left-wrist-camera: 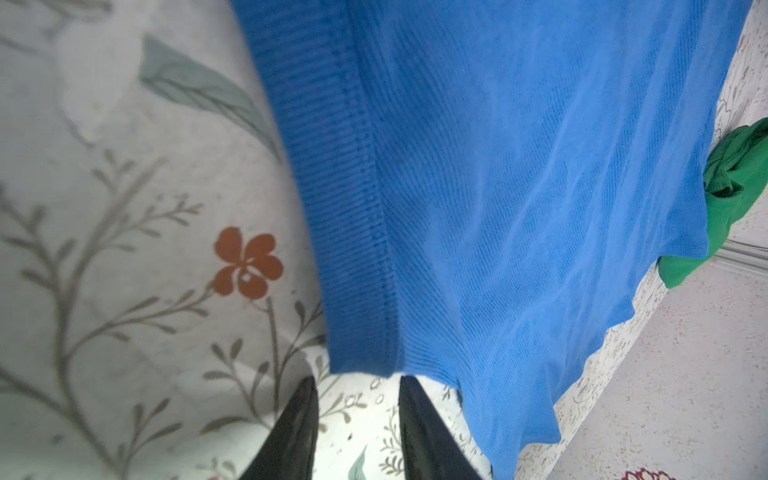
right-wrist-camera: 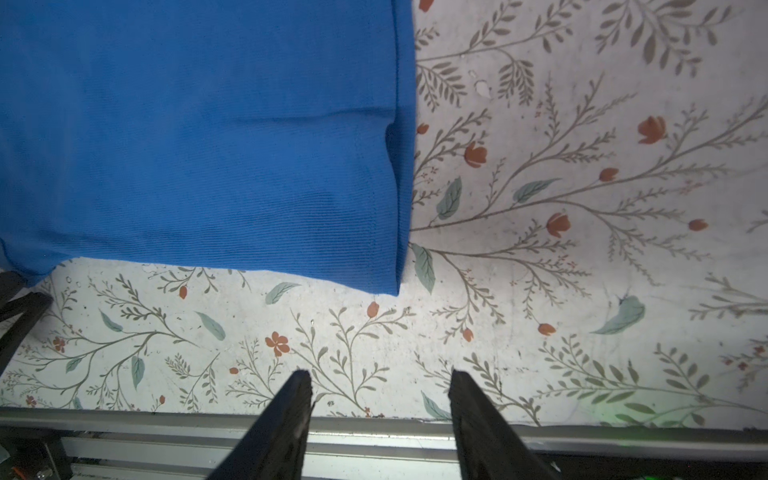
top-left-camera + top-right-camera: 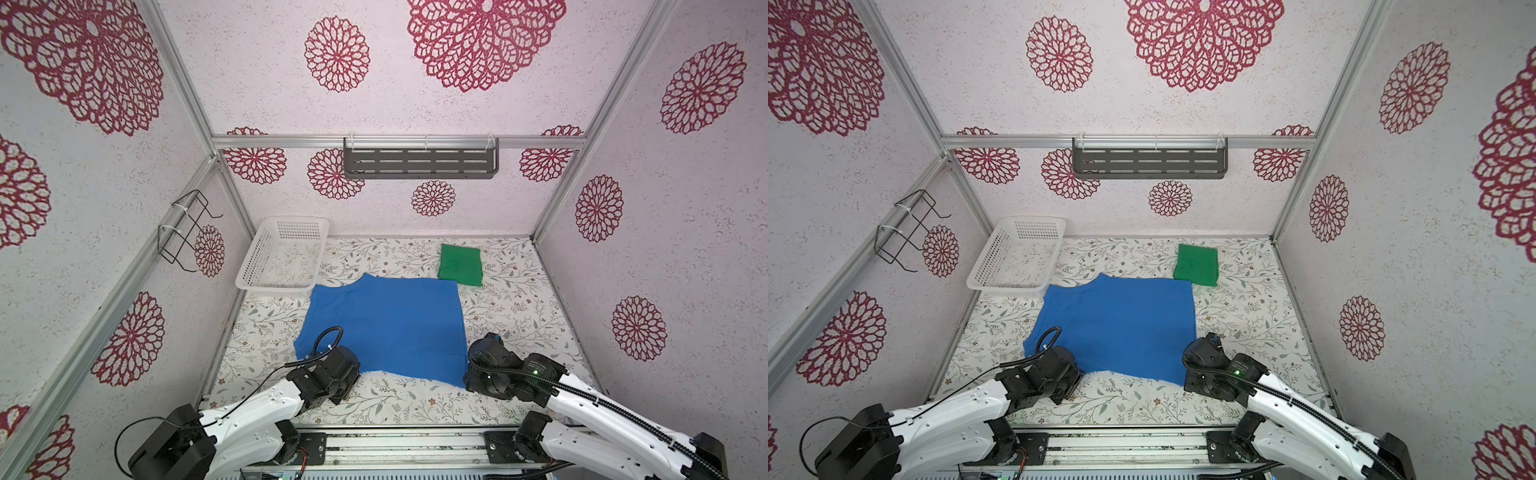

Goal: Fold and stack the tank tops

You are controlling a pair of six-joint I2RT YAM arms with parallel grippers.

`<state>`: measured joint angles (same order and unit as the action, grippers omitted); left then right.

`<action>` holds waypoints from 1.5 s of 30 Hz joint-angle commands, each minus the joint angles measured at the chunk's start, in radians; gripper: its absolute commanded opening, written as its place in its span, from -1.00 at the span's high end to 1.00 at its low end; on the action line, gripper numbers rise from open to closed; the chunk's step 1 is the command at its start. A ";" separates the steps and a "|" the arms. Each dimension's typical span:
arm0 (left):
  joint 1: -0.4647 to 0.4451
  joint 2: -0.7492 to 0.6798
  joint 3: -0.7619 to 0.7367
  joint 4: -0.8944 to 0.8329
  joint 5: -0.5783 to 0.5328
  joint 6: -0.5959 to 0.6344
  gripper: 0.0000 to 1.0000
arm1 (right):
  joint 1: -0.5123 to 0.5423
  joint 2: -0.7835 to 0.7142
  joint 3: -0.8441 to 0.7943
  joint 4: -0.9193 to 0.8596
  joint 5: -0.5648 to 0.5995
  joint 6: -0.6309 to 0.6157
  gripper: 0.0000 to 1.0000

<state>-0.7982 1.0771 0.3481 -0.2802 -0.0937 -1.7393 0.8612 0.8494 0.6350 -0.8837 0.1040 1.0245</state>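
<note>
Lying spread flat on the white floral-patterned tabletop (image 3: 519, 299), the royal blue soft fabric tank top (image 3: 390, 324) fills the middle in both top views. Its far left corner sits just beside the white perforated plastic basket (image 3: 259, 253) in the back left corner. The bright green fabric tank top (image 3: 461, 266), folded into a small rectangle, lies at the back right, right by the blue one's far right corner; whether the two touch I cannot tell. The left arm's black wrist (image 3: 332, 374) covers the blue top's near left edge, and the right arm's black wrist (image 3: 490, 365) stands at its near right corner.

In the left wrist view the left gripper (image 1: 357, 380) has its two black fingers (image 1: 297, 424) apart, with bare tabletop between them. The ribbed hem of the blue top ends right at their tips and is not pinched. A bit of the green top shows past the far edge.

In the right wrist view the right gripper (image 2: 380, 374) is parted wide and holds nothing. It hangs over bare tabletop near the blue top's corner but apart from it, above the grey metal rail (image 2: 166, 432) at the table's near edge.
</note>
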 commanded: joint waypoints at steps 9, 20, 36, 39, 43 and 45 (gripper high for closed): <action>0.004 0.095 0.063 0.033 0.014 0.042 0.57 | 0.008 0.044 -0.111 0.151 -0.014 0.065 0.03; -0.012 -0.011 -0.009 -0.027 -0.016 0.000 0.60 | 0.007 0.150 -0.169 0.363 -0.027 0.088 0.21; -0.009 0.048 -0.011 0.009 -0.043 0.022 0.29 | 0.007 0.202 -0.197 0.394 -0.020 0.089 0.38; -0.004 0.066 -0.013 0.037 -0.047 0.024 0.38 | 0.007 0.213 -0.195 0.400 -0.021 0.084 0.48; -0.002 0.090 0.001 0.037 -0.040 0.038 0.72 | 0.007 0.224 -0.187 0.396 -0.024 0.077 0.66; -0.001 0.089 0.013 0.014 -0.044 0.050 0.82 | 0.006 0.221 -0.181 0.383 -0.021 0.074 0.76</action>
<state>-0.8021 1.1503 0.3504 -0.2058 -0.1223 -1.7035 0.8631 1.0679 0.4370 -0.4763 0.0731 1.0931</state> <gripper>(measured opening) 0.105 0.131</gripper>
